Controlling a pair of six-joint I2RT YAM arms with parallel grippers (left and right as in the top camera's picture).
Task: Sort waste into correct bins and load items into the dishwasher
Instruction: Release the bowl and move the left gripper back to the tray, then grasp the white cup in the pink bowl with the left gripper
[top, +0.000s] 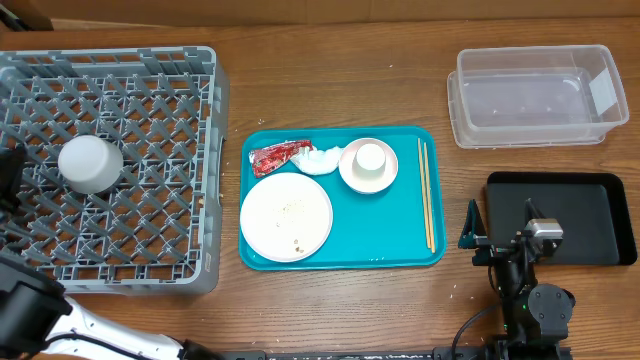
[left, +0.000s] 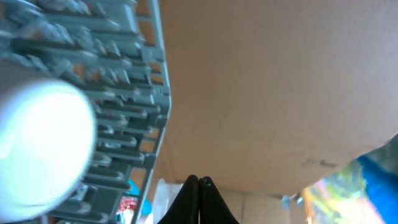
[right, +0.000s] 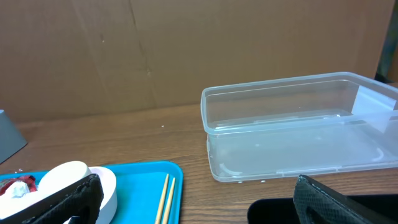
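The grey dish rack (top: 150, 240) stands at the left with one pale bowl (top: 90, 163) upside down in it. On the teal tray (top: 390, 240) lie the red wrapper (top: 280, 155), the white napkin (top: 320, 160), a pale bowl (top: 350, 178) holding the white cup (top: 370, 158), the white plate (top: 286, 216) with crumbs (top: 296, 240), and the chopsticks (top: 426, 195). My left gripper (left: 200, 182) is shut and empty at the rack's left edge, beside the bowl (left: 40, 146). My right gripper (right: 198, 186) is wide open and empty, raised between the teal tray and the black tray (top: 580, 220).
The clear tub (top: 535, 95) stands at the back right, empty; it also shows in the right wrist view (right: 298, 124). A brown cardboard wall runs along the table's far side. Bare wood lies between the rack and the teal tray.
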